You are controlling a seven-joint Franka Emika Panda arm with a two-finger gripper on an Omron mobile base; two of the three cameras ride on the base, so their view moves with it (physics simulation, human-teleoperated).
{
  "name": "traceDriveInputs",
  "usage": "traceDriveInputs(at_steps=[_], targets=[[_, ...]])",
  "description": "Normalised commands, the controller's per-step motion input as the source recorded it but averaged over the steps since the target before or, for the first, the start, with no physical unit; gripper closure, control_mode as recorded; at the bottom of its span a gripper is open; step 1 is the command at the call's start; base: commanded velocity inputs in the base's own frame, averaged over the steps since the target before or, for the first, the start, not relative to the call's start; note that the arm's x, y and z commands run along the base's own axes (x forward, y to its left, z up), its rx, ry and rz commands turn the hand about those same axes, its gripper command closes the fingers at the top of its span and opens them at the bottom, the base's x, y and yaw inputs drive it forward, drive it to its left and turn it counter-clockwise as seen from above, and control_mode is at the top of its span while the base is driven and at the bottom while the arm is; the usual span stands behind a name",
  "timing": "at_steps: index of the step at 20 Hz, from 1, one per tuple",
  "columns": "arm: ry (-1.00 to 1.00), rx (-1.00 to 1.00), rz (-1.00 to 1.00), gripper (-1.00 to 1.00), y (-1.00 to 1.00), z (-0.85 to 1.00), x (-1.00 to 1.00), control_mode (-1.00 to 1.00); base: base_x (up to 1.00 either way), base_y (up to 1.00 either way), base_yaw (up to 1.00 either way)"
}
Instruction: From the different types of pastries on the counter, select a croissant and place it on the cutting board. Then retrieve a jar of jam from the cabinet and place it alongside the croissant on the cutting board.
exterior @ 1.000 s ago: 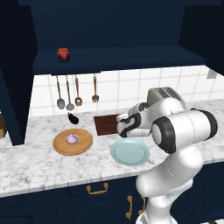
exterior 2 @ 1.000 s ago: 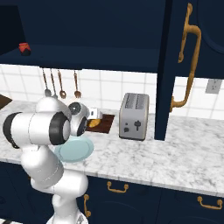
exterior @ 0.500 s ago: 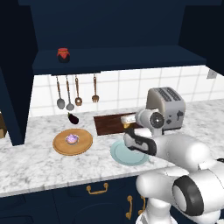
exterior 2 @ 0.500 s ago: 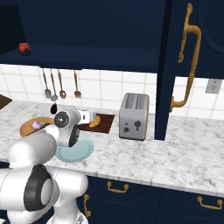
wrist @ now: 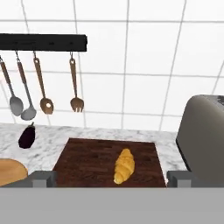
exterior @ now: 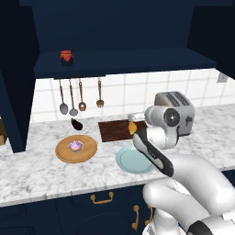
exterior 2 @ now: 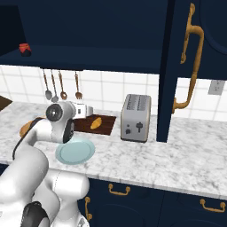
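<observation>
Reaching for the jam jar (exterior: 67, 57) on the cabinet shelf (exterior: 124, 63) at 11 o'clock risks knocking it over; croissant (wrist: 124, 165) sits on cutting board (wrist: 87, 162), fingers (wrist: 43, 178) spread, empty

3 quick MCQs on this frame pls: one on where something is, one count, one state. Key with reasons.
1. Where is the croissant?
A. on the round board
B. on the cutting board
C. on the blue plate

2. How many utensils hang on the wall rail?
A. two
B. four
C. six

3. Where does the jar of jam stand?
A. on the cabinet shelf
B. on the counter
C. on the toaster

Key: 1 B, the croissant lies on the cutting board. 2 B, four utensils hang from the rail in the hand view. 3 A, the jar of jam sits on the cabinet shelf.
</observation>
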Motion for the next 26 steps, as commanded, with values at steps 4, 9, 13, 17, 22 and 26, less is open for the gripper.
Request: traceDriveInputs(at_steps=[4, 9, 13, 17, 22, 26], targets=[[0.00, 0.23, 0.05, -1.00, 0.01, 0.92, -0.01, -1.00, 0.00, 0.00, 0.00], [0.05, 0.10, 0.02, -1.00, 0.34, 0.51, -0.18, -1.00, 0.00, 0.00, 0.00], [0.07, 0.02, 0.00, -1.00, 0.31, 0.31, 0.01, -1.00, 0.00, 0.00, 0.00], [0.07, 0.14, 0.00, -1.00, 0.00, 0.85, 0.00, -1.00, 0.00, 0.00, 0.00], [0.09, 0.04, 0.07, -1.00, 0.20, 0.96, -0.23, -1.00, 0.00, 0.00, 0.00], [0.15, 0.02, 0.09, -1.00, 0.28, 0.70, -0.47, -1.00, 0.00, 0.00, 0.00]])
